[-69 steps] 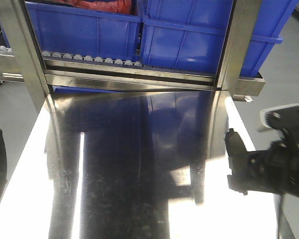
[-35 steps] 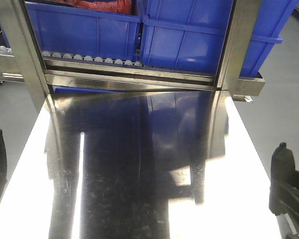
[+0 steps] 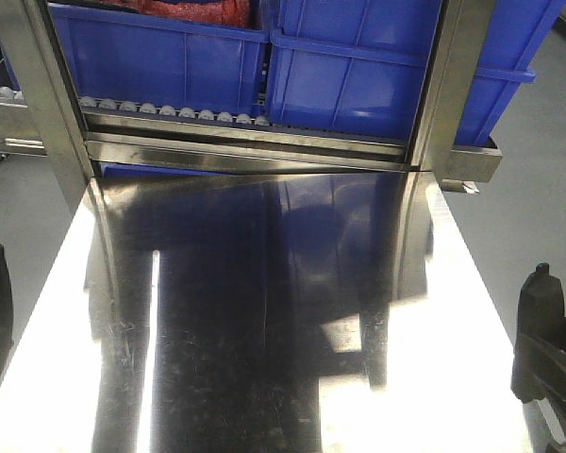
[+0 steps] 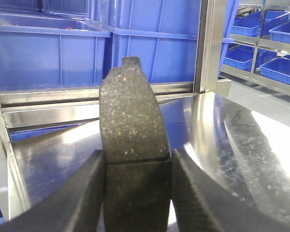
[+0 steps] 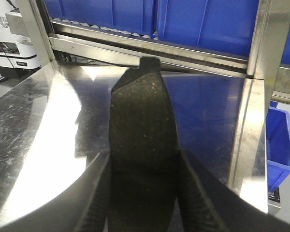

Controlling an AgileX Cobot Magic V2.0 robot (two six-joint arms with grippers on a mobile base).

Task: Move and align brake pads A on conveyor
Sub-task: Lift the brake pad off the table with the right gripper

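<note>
Finds the right gripper (image 5: 142, 162) drawn back to the right edge of the front view since a second ago, and nearly unmoved over the last half second. Holds it clenched on one dark-grey curved flat brake pad (image 5: 142, 111), stood upright; likewise the left gripper (image 4: 137, 162), clamped on a second speckled grey brake pad (image 4: 130, 116). Looks like the carrying stage: two pads lifted above the shiny steel table (image 3: 264, 330), none yet laid or aligned, roller conveyor in sight beyond it. Takes the wrist views to prove both grasps; offers only dark slivers at each edge from the front, plus blue plastic bins (image 3: 170, 57) on the steel roller rack (image 3: 170, 111).
</note>
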